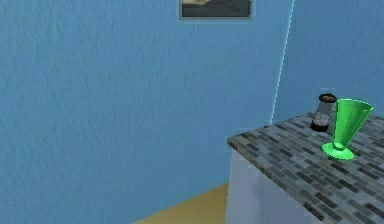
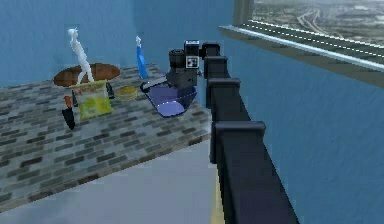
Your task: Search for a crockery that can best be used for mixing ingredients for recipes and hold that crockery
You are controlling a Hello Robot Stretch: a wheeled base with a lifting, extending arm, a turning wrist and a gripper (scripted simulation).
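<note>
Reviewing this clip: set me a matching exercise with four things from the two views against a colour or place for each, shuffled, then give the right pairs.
Things
1. goblet-shaped cup
2. shaker
3. bowl-shaped dish
4. framed picture

Colour or place
A. hanging on the blue wall
B. bluish-purple
C. bright green
D. pale body, dark top

Pairs: 1-C; 2-D; 3-B; 4-A

I log the countertop [image 1: 290, 165], lower right: mottled grey stone, matt. On it the goblet [image 1: 349, 120]: glossy translucent green. Upper centre, the bowl [image 2: 168, 98]: smooth, glossy blue. The arm [image 2: 240, 150]: dark, matt.
</note>
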